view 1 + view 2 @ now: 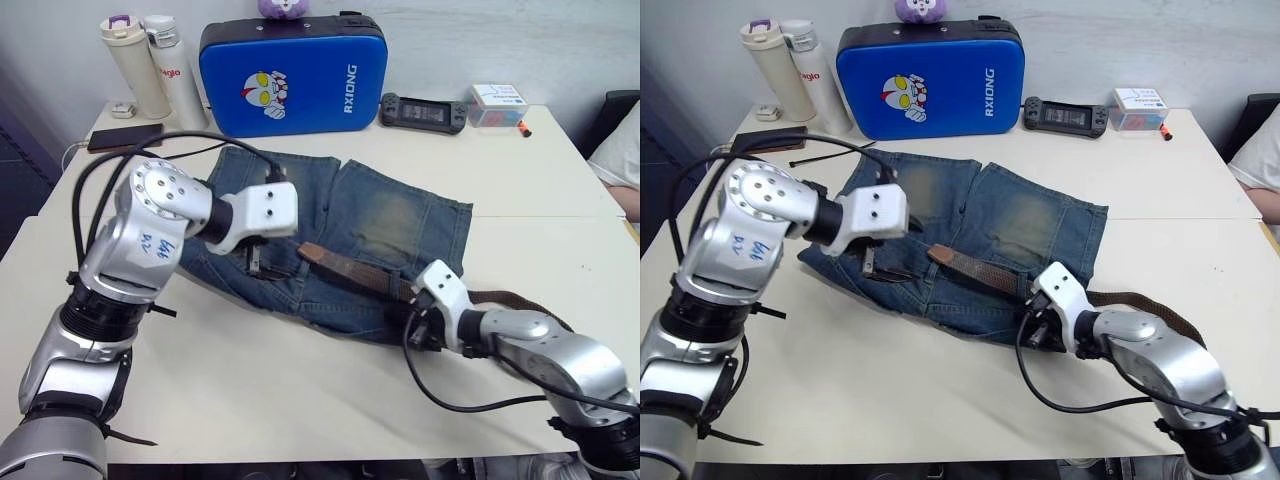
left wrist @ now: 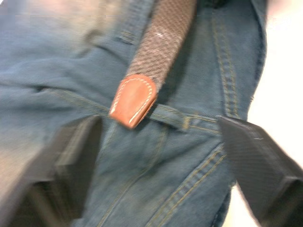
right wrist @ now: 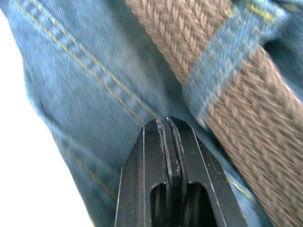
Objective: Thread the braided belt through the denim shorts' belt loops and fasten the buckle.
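Your faded blue denim shorts (image 1: 340,235) lie flat on the pale table (image 1: 300,400), waistband toward you, below the blue zip case (image 1: 292,78). The dark brown braided belt (image 1: 350,270) runs along that waistband, already under one narrow denim belt loop (image 3: 227,61), its tan leather tip (image 2: 133,100) resting at the next loop (image 2: 168,116). Your left gripper (image 1: 255,262) hovers over the tip, fingers spread, likely to pull it through. Your right gripper (image 3: 168,130), fingers pressed together and empty, rests on the waistband beside the belt, seemingly steadying the shorts.
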{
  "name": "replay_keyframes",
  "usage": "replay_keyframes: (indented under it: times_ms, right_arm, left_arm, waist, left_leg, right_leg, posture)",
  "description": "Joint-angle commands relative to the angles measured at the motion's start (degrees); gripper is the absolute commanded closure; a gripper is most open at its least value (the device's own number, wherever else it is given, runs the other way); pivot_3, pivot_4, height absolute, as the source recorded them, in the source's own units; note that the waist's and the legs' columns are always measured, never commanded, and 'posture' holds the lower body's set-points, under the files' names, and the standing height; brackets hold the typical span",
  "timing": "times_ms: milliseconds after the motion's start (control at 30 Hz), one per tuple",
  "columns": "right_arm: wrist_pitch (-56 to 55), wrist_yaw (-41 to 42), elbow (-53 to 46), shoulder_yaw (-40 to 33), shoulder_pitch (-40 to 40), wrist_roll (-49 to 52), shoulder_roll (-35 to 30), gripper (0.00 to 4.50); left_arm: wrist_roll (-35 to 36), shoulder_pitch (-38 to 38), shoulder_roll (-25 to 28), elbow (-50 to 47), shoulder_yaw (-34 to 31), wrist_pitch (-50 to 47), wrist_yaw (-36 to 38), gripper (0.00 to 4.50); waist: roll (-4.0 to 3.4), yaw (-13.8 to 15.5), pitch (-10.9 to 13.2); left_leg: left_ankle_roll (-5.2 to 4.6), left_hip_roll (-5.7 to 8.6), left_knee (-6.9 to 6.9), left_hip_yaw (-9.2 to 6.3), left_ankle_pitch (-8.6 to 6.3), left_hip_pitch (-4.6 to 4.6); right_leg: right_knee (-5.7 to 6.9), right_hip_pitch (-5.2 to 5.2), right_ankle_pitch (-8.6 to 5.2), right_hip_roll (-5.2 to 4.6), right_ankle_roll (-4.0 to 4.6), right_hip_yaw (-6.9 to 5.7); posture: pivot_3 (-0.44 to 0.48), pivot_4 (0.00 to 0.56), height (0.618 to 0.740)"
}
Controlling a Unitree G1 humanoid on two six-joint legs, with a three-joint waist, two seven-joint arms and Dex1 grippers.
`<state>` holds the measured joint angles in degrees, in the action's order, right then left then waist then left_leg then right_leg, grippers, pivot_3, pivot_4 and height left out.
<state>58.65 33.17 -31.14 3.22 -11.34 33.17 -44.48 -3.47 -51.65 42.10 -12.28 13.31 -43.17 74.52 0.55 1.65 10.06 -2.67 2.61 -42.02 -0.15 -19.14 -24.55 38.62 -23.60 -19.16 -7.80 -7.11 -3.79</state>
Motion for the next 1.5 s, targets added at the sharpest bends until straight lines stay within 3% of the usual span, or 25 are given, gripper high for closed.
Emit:
replay_keyframes:
  times_ms: [33, 67, 167, 367, 600, 700, 867, 900, 1033, 1200, 1333, 1433, 1500]
  right_arm:
    - [0.4, 5.0, -3.0, -3.3, 0.4, 3.4, -3.1, 4.50]
    - [0.2, 5.7, -3.6, -4.3, 0.2, 4.0, -3.8, 4.50]
    - [-1.9, 10.5, -5.5, -5.5, -2.0, 5.4, -7.1, 3.63]
    - [-11.0, 16.0, -8.0, 4.8, -4.5, -4.0, -13.3, 0.87]
    - [-15.2, 15.1, -1.8, 15.9, -6.0, -15.8, -12.6, 0.87]
    - [-20.2, 17.0, 2.4, 16.0, -5.9, -19.7, -14.5, 1.71]
    - [-41.4, 25.6, 10.8, 9.8, 1.2, -23.5, -23.6, 4.19]
    - [-44.6, 26.9, 12.6, 8.5, 2.3, -23.5, -24.4, 4.48]
    - [-62.2, 31.7, 27.8, 5.1, 2.7, -26.7, -27.3, 4.49]
    - [-87.7, 32.5, 55.5, 9.4, -10.0, -36.7, -23.7, 4.49]
    - [-97.6, 34.6, 70.1, 12.1, -19.4, -41.3, -21.4, 4.49]
    - [-99.4, 38.2, 73.9, 11.9, -23.0, -39.6, -20.9, 4.49]
    - [-97.3, 41.5, 72.0, 11.1, -23.4, -36.8, -21.2, 3.45]
  left_arm:
    - [3.4, -1.9, 1.6, 0.7, -2.4, -1.3, -0.3, 0.04]
    - [4.3, -1.9, 1.8, 0.9, -2.8, -1.8, -0.4, 0.04]
    - [6.5, -1.3, 2.8, 1.0, -3.6, -2.7, -0.5, 0.00]
    - [9.6, 1.2, 3.8, 0.3, -3.4, -2.9, -1.9, 0.00]
    - [11.8, 3.7, 5.1, -1.2, -3.1, -3.1, -3.6, 0.00]
    - [12.8, 4.4, 5.5, -2.0, -3.1, -3.2, -4.0, 0.00]
    - [14.4, 5.7, 5.9, -3.2, -3.3, -2.7, -4.6, 0.00]
    - [14.6, 5.8, 5.9, -3.3, -3.2, -2.7, -4.8, 0.00]
    - [15.7, 6.5, 5.2, -3.7, -2.6, -2.2, -5.8, 0.00]
    - [16.5, 6.9, 3.4, -4.5, -1.7, -2.0, -7.4, 0.00]
    - [17.3, 7.3, 2.7, -5.3, -1.3, -2.3, -8.2, 0.00]
    - [17.9, 7.5, 2.2, -5.4, -1.0, -2.3, -8.9, 0.00]
    - [17.9, 7.6, 1.9, -5.2, -0.6, -2.0, -9.2, 0.00]
  waist:
    - [-0.01, -0.2, 0.0]
    - [-0.03, -0.2, 0.1]
    - [-0.16, -0.2, 0.2]
    - [-0.18, -0.3, 0.2]
    - [-0.16, -0.2, 0.2]
    - [-0.16, -0.2, 0.2]
    - [-0.16, 0.4, 0.2]
    - [-0.16, 0.5, 0.2]
    - [-0.14, 0.4, 0.2]
    - [-0.14, -0.1, 0.2]
    - [-0.14, -0.7, 0.2]
    - [-0.15, -0.5, 0.3]
    - [-0.16, -0.3, 0.3]
  left_leg:
    - [0.00, -0.01, 0.01, 0.00, 0.00, 0.00]
    - [0.00, -0.02, 0.03, 0.00, 0.00, 0.00]
    - [0.01, -0.06, 0.04, 0.03, 0.01, -0.02]
    - [0.03, -0.08, 0.07, 0.01, 0.01, -0.06]
    - [0.05, -0.06, 0.00, -0.01, 0.02, -0.12]
    - [0.05, -0.02, 0.01, 0.01, 0.02, -0.11]
    - [0.06, 0.08, 0.00, -0.10, 0.03, -0.12]
    - [0.05, 0.14, -0.01, -0.10, 0.02, -0.12]
    - [0.00, 0.20, -0.06, -0.08, 0.03, -0.10]
    - [-0.02, 0.29, -0.08, -0.05, 0.05, -0.08]
    - [0.01, 0.21, -0.07, -0.03, 0.07, -0.08]
    - [0.02, 0.18, -0.09, -0.03, 0.08, -0.10]
    - [0.02, 0.19, -0.15, -0.11, 0.07, -0.17]
  right_leg:
    - [-0.01, 0.00, 0.00, 0.00, 0.00, -0.02]
    - [-0.02, 0.00, 0.00, 0.01, 0.00, -0.02]
    - [-0.05, -0.02, 0.00, 0.01, 0.00, -0.04]
    - [-0.13, -0.04, 0.00, 0.02, 0.00, -0.07]
    - [-0.17, -0.04, 0.00, -0.02, 0.00, -0.08]
    - [-0.16, -0.05, 0.00, -0.04, 0.00, -0.08]
    - [-0.16, 0.00, 0.00, -0.09, -0.01, -0.17]
    - [-0.16, 0.03, 0.00, -0.14, -0.02, -0.22]
    - [-0.22, 0.14, 0.04, -0.29, -0.08, -0.31]
    - [-0.27, 0.13, 0.03, -0.37, -0.09, -0.46]
    - [-0.11, 0.09, 0.03, -0.37, -0.10, -0.53]
    - [-0.09, 0.09, 0.02, -0.36, -0.10, -0.56]
    - [-0.10, 0.09, 0.02, -0.38, -0.09, -0.58]
  posture:
    - [0.000, 0.150, 0.664]
    - [0.000, 0.150, 0.664]
    - [0.000, 0.150, 0.664]
    - [0.000, 0.150, 0.664]
    - [0.000, 0.150, 0.664]
    - [0.000, 0.150, 0.664]
    - [0.000, 0.150, 0.664]
    - [0.000, 0.150, 0.664]
    - [0.000, 0.150, 0.664]
    - [0.000, 0.150, 0.664]
    - [0.000, 0.150, 0.664]
    - [0.000, 0.150, 0.664]
    - [0.000, 0.150, 0.664]
